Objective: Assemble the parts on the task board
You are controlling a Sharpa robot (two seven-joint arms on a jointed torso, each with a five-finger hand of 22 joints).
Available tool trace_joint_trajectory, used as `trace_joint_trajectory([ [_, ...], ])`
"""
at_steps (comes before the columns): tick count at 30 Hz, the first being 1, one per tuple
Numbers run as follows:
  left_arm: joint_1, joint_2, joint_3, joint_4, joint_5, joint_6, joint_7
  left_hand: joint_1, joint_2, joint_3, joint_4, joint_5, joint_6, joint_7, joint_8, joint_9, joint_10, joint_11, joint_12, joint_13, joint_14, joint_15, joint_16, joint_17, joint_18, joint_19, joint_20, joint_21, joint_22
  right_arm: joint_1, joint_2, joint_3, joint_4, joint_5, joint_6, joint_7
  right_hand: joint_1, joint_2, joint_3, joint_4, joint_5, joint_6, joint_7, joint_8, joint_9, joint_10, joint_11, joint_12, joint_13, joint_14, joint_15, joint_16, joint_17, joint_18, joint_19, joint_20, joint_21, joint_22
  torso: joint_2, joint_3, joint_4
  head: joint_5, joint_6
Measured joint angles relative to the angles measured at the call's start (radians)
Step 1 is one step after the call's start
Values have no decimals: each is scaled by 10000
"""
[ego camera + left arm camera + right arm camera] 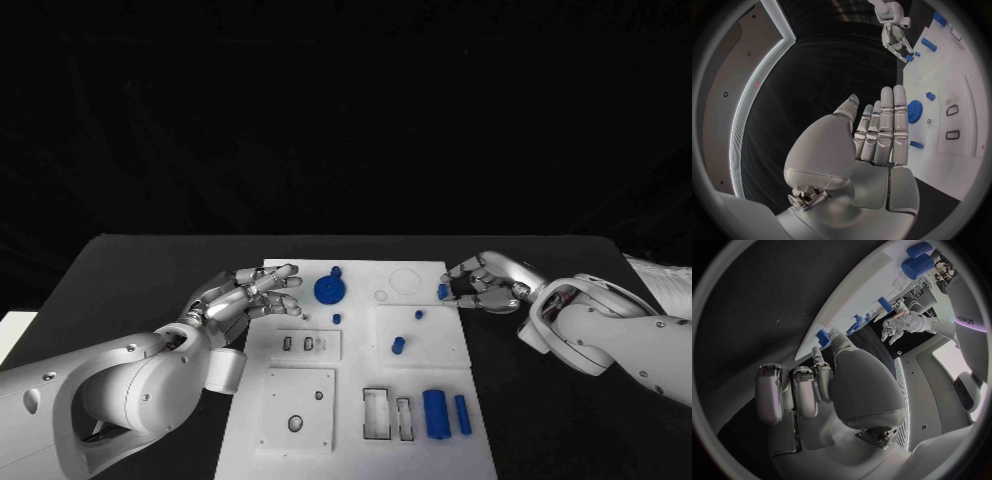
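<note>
The white task board [366,302] lies mid-table. My left hand [242,300] hovers at the board's left edge with its fingers straight and apart, holding nothing; in the left wrist view the fingertips [898,95] reach close to the blue gear [915,108]. The gear [329,290] sits on the board's far left part. My right hand [485,283] is at the board's far right edge and has thumb and finger around a small blue part [443,291], not yet pinching it. The right wrist view shows that part [822,335] at the thumb tip, just beside the board's edge [856,294].
Short blue pegs [398,345] stand mid-board, and two long blue cylinders [436,413] lie near the front right beside rectangular slots [375,412]. A square plate with a hole [296,408] sits front left. Black table surrounds the board.
</note>
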Motion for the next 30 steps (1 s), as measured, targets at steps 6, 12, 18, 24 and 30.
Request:
trace_joint_trajectory([
  [6,-1,13,-1,-1,0,3,0,0,0,0,0,0,0,0,0,0,0,0,0,0,0,0,0,-1,-1,0,0,0,-1,-25,109,3,-82,-36,1,-21,49,173,123,-55,-61,148,-13,37,0,0,0,1,21,0,0,0,-1,1,0,0,0,-1,2,-6,14,12,-8],
  [12,-1,16,-2,-6,0,6,0,0,0,0,0,0,0,0,0,0,0,0,0,0,0,0,0,-1,-1,0,0,0,-1,-33,168,4,-88,-55,1,-33,118,267,199,-59,-102,169,-34,37,8,-1,0,31,21,0,0,0,-1,1,0,0,0,-2,3,-9,7,38,-15],
  [18,-1,15,-2,-7,0,8,-3,0,0,0,0,0,0,0,0,0,0,0,0,1,0,0,0,7,0,0,0,36,2,-39,202,4,-83,-66,3,-40,90,344,288,-99,-154,247,-42,37,8,-1,0,65,21,0,0,0,-2,0,0,0,0,-2,2,-8,-5,50,-25],
  [24,-1,13,-2,-8,0,11,-9,0,0,0,0,0,0,0,0,0,0,0,0,1,0,0,0,16,-1,0,0,42,10,-41,221,2,-81,-74,3,-45,118,454,432,-149,-197,508,-93,125,47,38,-39,119,20,0,0,0,-3,1,0,0,0,-3,-1,-5,-6,56,-27],
  [30,-1,9,-3,-8,0,14,-13,0,0,0,0,0,0,0,0,0,0,0,0,1,0,0,0,14,-1,0,0,41,9,-43,235,3,-117,-76,-14,-63,210,674,836,-274,-722,1100,-320,414,123,36,-222,187,48,-9,-167,0,-3,1,-10,-100,0,-3,-2,-5,-8,43,-23],
])
